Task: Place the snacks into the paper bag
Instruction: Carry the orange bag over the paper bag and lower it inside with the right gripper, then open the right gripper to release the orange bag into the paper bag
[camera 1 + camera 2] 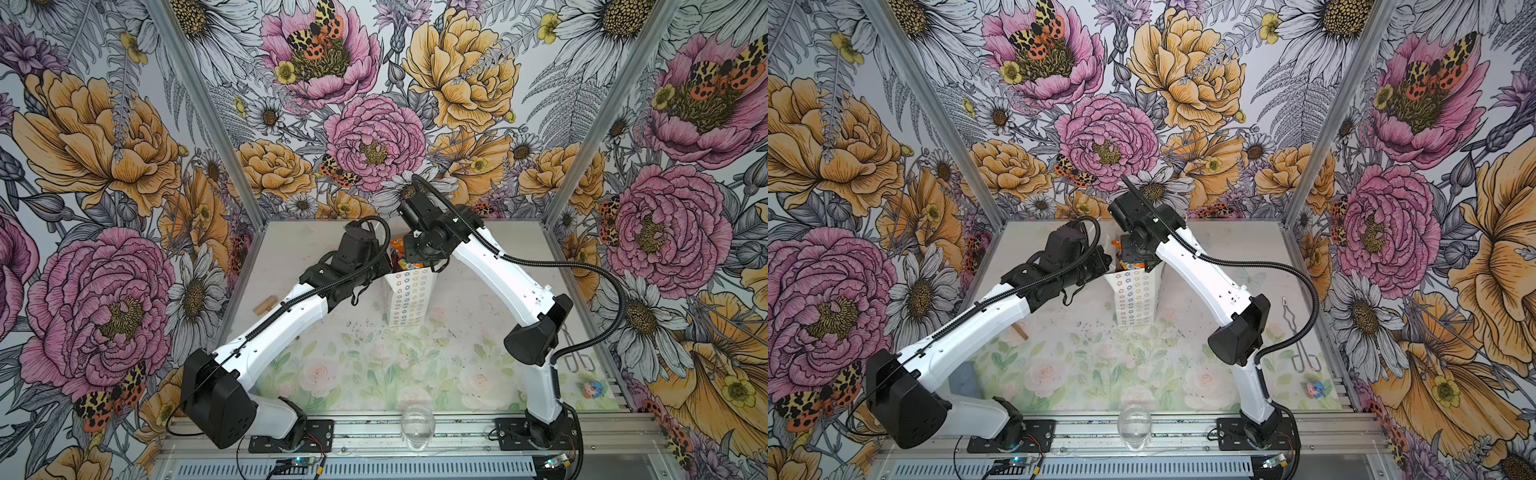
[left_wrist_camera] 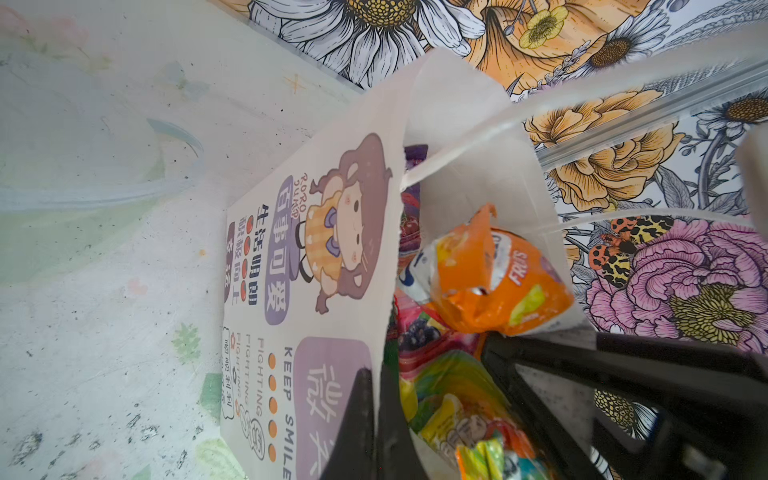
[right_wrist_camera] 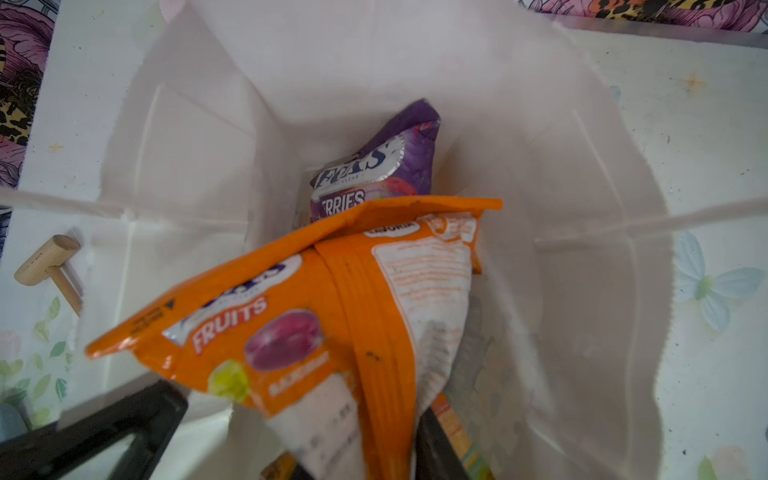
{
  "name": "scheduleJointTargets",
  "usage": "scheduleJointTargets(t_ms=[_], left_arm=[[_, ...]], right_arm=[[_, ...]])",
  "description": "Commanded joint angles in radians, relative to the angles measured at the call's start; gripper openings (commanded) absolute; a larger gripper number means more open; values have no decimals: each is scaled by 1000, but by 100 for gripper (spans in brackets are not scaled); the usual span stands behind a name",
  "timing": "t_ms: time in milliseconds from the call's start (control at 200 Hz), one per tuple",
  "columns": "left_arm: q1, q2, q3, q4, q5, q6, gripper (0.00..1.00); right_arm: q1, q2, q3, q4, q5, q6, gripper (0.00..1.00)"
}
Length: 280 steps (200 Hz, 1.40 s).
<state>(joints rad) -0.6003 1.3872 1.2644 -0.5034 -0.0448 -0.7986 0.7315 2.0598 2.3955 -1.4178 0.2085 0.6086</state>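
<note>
Pinching the bag rim, your left claw props it open for the right claw, jaws apart around the orange packet, grip unclear

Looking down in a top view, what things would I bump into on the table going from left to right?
Wooden peg → paper bag → little toy figure.

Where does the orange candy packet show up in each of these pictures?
In a top view: orange packet at the paper bag's mouth.
In a top view: same place, at the bag's mouth.
Left wrist: sticking out of the bag's open top.
Right wrist: close up, above a purple packet.
Shared landmark: the paper bag.
</note>
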Motion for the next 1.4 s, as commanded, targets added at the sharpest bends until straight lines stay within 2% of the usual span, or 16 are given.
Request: scheduleJointTargets(t_ms=[0,225,485,671,841,976,1396], left_arm=[[-6,-25,0,53,-27,-6,0],[0,-28,-3,52,-27,-4,0],[8,-35,-9,52,-27,-5,0],[13,-43,-9,51,-29,-5,29],[17,-48,-6,51,-24,-4,42],[19,-57,-5,49,-25,-1,45],[36,-178,-23,26,-65,7,47]], right_arm=[[-3,2,24,5,-6,6,32],[0,-6,11,4,-9,5,37],[2,-6,8,4,-16,2,37],[2,-13,13,7,-16,-7,41],[0,-25,19,22,-39,-22,45],[-1,-45,20,45,-62,-30,49],[-12,-130,22,110,-149,-72,50]])
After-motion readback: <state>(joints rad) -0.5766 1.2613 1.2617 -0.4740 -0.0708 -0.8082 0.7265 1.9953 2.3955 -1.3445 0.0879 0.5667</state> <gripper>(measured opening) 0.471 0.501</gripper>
